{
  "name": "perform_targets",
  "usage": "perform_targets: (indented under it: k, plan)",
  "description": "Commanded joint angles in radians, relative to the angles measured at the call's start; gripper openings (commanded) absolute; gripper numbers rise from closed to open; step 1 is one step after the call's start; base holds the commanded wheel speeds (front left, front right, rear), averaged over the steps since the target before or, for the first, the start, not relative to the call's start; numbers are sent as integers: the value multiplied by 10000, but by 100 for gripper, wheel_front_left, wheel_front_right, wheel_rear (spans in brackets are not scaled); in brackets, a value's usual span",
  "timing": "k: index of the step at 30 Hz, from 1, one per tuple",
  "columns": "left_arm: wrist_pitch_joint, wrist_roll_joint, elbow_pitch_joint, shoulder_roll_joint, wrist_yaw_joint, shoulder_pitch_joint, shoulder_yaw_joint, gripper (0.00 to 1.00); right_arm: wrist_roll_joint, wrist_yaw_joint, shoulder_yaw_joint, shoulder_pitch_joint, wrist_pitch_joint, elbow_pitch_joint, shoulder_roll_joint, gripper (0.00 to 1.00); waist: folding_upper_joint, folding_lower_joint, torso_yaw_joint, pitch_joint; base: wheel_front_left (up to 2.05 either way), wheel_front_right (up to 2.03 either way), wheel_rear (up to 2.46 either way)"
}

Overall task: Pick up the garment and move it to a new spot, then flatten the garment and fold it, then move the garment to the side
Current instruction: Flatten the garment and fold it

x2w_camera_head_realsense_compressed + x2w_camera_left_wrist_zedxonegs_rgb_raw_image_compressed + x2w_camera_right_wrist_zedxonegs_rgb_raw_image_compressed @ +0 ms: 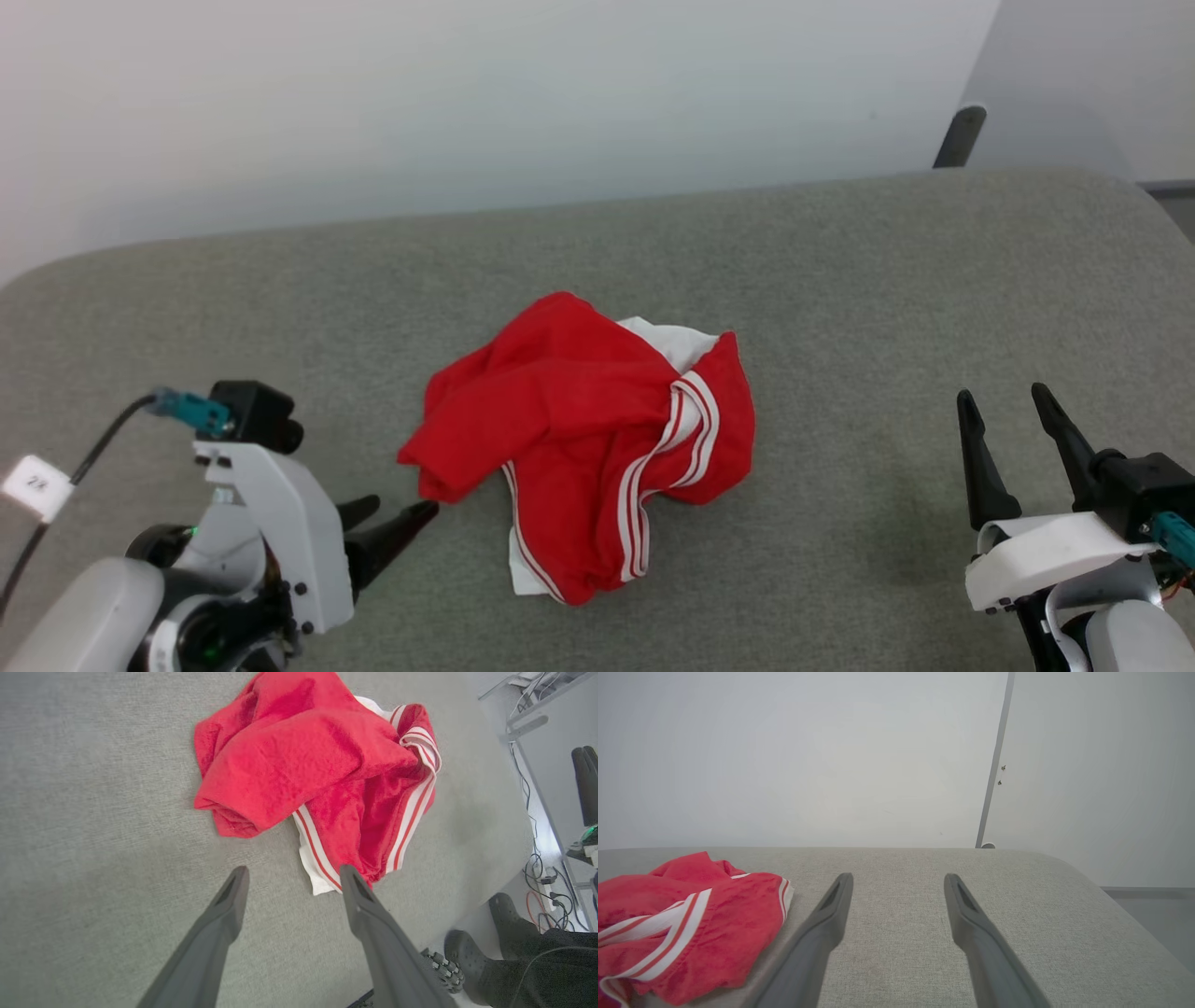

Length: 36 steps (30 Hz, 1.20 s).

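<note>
head view: left end effector with fingers apart, tips just beside the crumpled garment on the worktop; right end effector also spread, well apart from it.
left wrist view: garment just ahead of the tips, in loose layers. risk: pinching a single fold, so the bundle drags or slips free.
right wrist view: garment off to the left of the spread fingers. risk: a one-armed lift probably leaves it bunched.

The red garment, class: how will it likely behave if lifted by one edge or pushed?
Probably floppy: the garment lies in soft crumpled folds, so it should drape when lifted. Likely light, being thin cloth. A push would probably bunch it on the textured grey surface.
</note>
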State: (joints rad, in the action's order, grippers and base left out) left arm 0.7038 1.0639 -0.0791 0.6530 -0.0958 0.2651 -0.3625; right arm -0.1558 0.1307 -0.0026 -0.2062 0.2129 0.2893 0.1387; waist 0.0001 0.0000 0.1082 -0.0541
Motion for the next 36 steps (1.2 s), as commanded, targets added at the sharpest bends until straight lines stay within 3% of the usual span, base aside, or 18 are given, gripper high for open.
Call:
perform_targets:
  k: [1, 19, 36]
  plan:
    - [104, -62, 52, -28, -11, 173, -112, 100, 11, -1, -35, -151, 84, 23, -44, 100, -1, 0, 183, -223, 0, 0, 0]
    - [1371, -171, 1279, -651, 133, 1075, -1308, 100, -53, -1, -53, -625, 407, 267, -216, 100, -1, 0, 672, -1074, 0, 0, 0]
    - [1236, -263, 2173, -1066, 425, 1276, -1679, 100, -132, 1, -41, -806, 504, 464, -288, 100, -1, 0, 884, -1327, 0, 0, 0]
